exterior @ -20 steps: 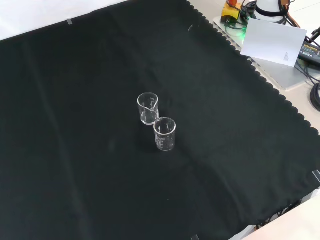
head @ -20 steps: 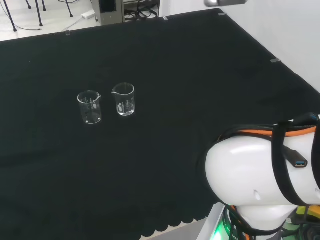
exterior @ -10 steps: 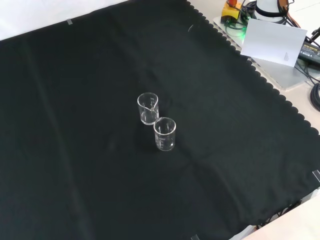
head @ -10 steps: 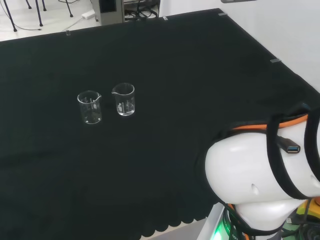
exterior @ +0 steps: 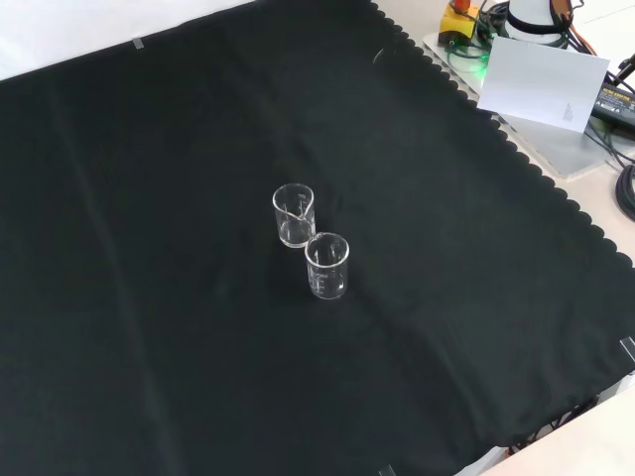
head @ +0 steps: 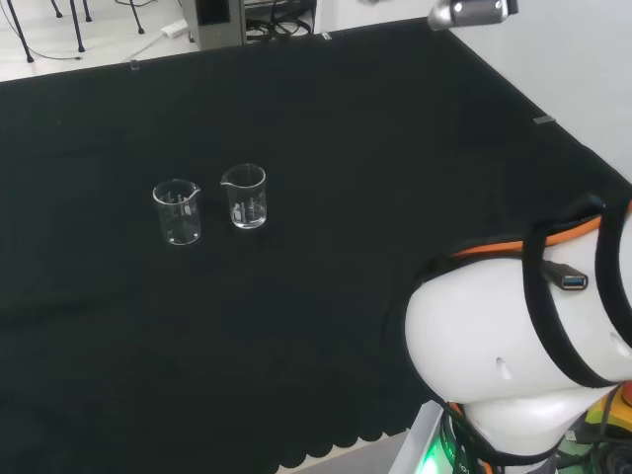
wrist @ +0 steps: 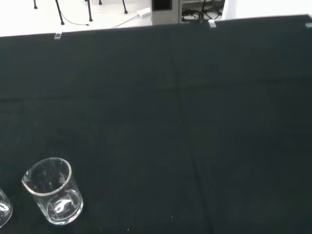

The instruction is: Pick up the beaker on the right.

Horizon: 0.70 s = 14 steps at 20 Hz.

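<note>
Two clear beakers stand upright, side by side, mid-worktop (head: 395,128); your target, the right beaker (head: 244,197) in the head view, sits just beside the left beaker (head: 178,211); your hand is open and empty.

Clear beaker (head: 245,197) upright, beside 2nd beaker (head: 178,211).

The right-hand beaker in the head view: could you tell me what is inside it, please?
The right-hand beaker looks empty: the black cloth shows through its clear wall, as with the other beaker beside it. A thin clear film could not be ruled out.
</note>
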Each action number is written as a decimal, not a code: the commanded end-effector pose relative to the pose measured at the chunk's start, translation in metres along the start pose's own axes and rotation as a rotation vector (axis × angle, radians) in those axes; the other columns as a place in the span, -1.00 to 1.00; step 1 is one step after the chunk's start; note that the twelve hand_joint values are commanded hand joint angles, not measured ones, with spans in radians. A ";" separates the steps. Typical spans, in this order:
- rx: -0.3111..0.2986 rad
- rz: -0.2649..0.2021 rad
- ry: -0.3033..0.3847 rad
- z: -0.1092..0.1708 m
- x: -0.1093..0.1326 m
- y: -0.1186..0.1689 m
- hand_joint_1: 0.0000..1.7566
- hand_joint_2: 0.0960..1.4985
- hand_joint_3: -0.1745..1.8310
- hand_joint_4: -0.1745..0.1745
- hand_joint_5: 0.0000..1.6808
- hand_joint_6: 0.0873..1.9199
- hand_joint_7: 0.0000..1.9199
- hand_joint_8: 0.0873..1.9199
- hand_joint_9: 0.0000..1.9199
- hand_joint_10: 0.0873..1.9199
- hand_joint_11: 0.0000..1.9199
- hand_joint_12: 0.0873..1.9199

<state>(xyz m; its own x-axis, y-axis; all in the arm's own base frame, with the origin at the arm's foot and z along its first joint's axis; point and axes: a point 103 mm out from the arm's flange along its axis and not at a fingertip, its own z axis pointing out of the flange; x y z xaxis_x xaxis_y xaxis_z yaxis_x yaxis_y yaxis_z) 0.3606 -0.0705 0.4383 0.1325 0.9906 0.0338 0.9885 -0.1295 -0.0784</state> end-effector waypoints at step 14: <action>0.104 -0.114 0.165 0.141 0.027 0.102 -0.22 -0.07 -0.27 0.00 -0.66 -1.00 -0.75 -0.49 -0.68 -0.37 -1.00 0.21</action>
<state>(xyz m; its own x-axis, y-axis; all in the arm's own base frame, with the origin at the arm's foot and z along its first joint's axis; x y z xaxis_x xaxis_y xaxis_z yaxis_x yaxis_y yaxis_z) 0.4258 -0.0572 0.3239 0.0860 0.9882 0.1269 0.9865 -0.0667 -0.1496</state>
